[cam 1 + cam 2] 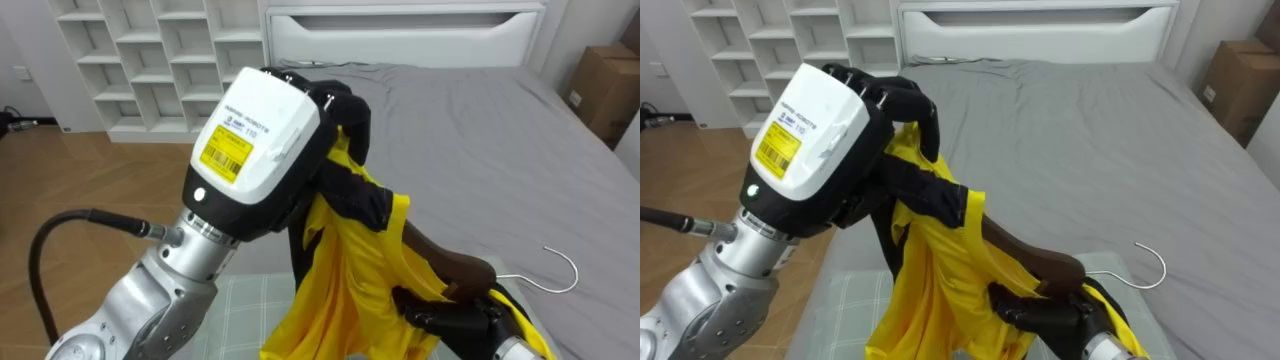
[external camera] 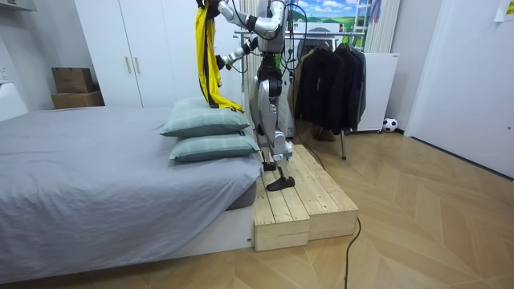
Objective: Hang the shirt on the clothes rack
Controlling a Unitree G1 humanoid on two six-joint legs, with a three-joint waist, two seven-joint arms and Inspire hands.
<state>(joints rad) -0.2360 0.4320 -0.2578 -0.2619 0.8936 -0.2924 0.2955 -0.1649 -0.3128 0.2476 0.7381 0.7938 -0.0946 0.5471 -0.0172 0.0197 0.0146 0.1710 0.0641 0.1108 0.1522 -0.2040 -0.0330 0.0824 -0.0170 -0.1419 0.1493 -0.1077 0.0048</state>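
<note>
- Progress looks like mid-task: the yellow garment, with black trim, is off the bed and in the air between the 2 hands, but it is not yet on the rail.
- The left hand is raised high, its dark fingers curled round the upper edge of the cloth, so the garment hangs down from that grip.
- The right hand sits low at the right, its fingers closed on the wooden hanger with yellow cloth bunched around them.
- 1 arm of the hanger runs up under the fabric; the hook sticks out bare to the right. The dressing of the hanger seems begun, not finished.
- In the room view the robot stands upright on a wooden platform beside the bed, next to 2 stacked pillows, with the garment held above them.
- The clothes rack, already carrying dark clothes, is behind the robot.
- Left to do, as I judge it: seat both shoulders on the hanger, turn to the rack and hook it on.
</note>
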